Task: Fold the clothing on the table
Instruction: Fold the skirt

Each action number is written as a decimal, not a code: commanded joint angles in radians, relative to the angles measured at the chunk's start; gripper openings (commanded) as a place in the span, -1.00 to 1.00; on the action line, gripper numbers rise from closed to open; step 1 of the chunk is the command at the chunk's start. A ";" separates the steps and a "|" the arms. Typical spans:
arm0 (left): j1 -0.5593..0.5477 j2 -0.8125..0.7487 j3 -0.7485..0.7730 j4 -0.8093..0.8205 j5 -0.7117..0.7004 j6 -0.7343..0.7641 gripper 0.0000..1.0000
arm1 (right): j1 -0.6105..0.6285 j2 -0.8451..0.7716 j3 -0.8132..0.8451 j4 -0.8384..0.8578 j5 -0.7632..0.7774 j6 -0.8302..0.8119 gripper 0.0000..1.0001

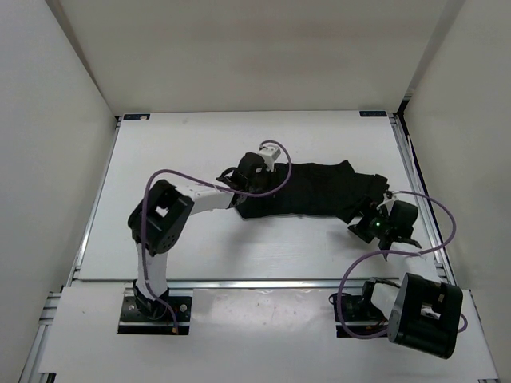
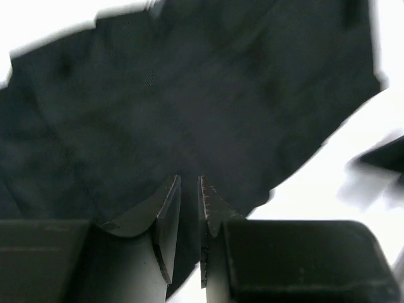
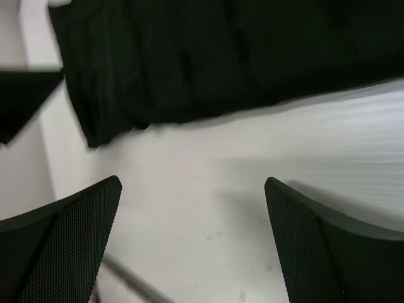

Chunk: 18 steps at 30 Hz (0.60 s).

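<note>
Right pincer (image 3: 192, 183) gapes above the table (image 3: 208, 243), left pincer (image 2: 189, 180) over the clothing (image 2: 189, 95)

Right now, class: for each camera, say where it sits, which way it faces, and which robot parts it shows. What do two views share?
Top: above and behind the arms, looking down on the table and clothing; left arm and right arm show.
Left wrist: on the left arm, facing close onto the clothing; left gripper fingers narrowly parted.
Right wrist: on the right arm, facing the clothing's edge and bare table; right gripper wide open.
Shared: both wrist views show the clothing.
</note>
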State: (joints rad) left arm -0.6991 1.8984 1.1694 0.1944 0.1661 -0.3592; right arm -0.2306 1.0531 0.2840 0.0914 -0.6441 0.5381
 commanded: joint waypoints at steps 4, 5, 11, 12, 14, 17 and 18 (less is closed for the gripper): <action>0.006 0.085 0.082 -0.108 -0.031 -0.014 -0.50 | -0.050 -0.033 0.015 0.103 0.340 0.083 1.00; -0.006 0.100 0.101 -0.128 -0.048 -0.011 -0.47 | -0.065 -0.028 0.018 0.090 0.353 0.086 0.99; 0.000 0.142 0.108 -0.158 -0.056 -0.037 -0.56 | -0.197 0.123 0.088 0.027 0.240 0.092 0.98; 0.004 0.143 0.104 -0.165 -0.054 -0.038 -0.59 | -0.228 0.186 0.119 0.002 0.198 0.085 0.99; 0.013 0.151 0.104 -0.180 -0.054 -0.038 -0.62 | -0.263 0.283 0.145 -0.013 0.140 0.073 0.93; 0.012 0.151 0.113 -0.193 -0.057 -0.024 -0.68 | -0.254 0.308 0.162 -0.022 0.148 0.065 0.77; 0.012 0.149 0.119 -0.194 -0.047 -0.021 -0.67 | -0.234 0.306 0.164 -0.025 0.159 0.069 0.72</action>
State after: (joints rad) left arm -0.6941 2.0533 1.2583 0.0410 0.1230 -0.3908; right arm -0.4839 1.3384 0.4446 0.1314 -0.4858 0.6250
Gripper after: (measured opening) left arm 0.175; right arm 0.872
